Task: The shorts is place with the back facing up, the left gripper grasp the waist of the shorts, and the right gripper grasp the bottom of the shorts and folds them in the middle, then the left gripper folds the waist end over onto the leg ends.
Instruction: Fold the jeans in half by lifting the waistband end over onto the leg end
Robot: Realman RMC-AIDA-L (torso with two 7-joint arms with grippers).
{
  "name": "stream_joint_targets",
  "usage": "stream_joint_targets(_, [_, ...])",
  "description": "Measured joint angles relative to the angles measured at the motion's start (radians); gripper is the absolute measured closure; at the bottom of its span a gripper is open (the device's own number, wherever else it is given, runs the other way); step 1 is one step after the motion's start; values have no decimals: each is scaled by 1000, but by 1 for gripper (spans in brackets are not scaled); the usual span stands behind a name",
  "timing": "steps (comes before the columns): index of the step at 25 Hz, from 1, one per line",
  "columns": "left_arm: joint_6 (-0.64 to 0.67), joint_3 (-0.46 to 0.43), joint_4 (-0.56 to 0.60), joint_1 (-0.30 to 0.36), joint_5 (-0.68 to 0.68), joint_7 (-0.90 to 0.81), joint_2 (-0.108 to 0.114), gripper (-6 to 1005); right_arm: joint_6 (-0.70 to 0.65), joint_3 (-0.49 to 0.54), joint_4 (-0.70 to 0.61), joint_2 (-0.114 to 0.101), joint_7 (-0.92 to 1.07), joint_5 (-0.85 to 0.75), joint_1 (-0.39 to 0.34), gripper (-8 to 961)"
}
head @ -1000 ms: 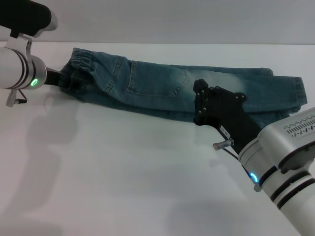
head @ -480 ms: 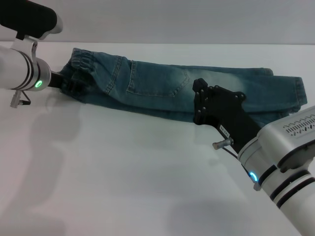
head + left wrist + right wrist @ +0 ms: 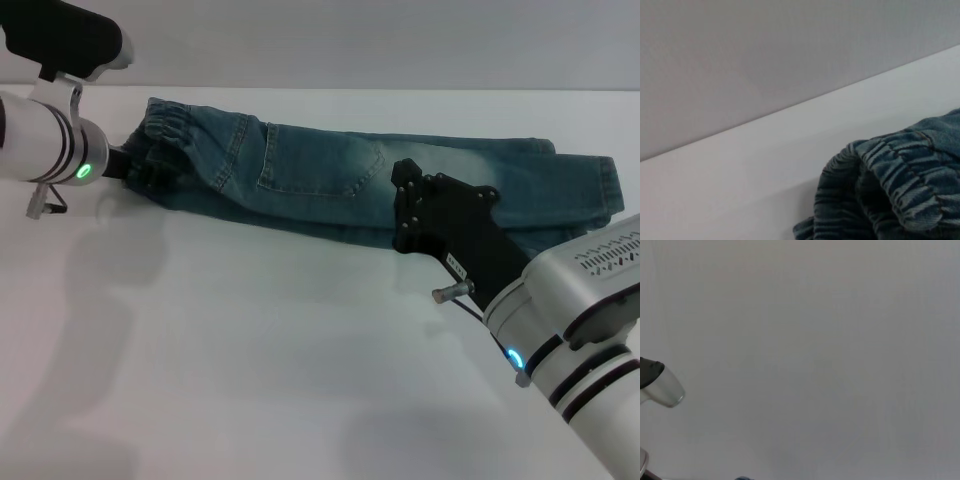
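Already folded lengthwise, the denim shorts [image 3: 380,185] lie on the white surface [image 3: 250,350]; left claw [image 3: 135,168] sits open at the waist [image 3: 160,140], right claw [image 3: 408,205] hovers above, spread unclear.

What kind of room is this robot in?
Probably a test lab: a bare white table, a plain grey wall, and only denim shorts laid between two robot arms.

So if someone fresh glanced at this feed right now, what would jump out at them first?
Probably the shorts, a long band of faded blue denim lying folded lengthwise across the far side of the white table, back pocket up. Next, the right gripper, a black blocky claw resting over the denim's near edge at mid-length, and the left gripper at the ruffled waist on the left end.
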Motion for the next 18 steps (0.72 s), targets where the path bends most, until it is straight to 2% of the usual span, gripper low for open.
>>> stream_joint_targets(6, [3,-1,52,-31,0,3,0,335,9,0,0,-1,0,0,6,954])
stream_joint_targets(18, [9,-2,59,-36,0,7,1,350,13,3,0,-4,0,3,10,955])
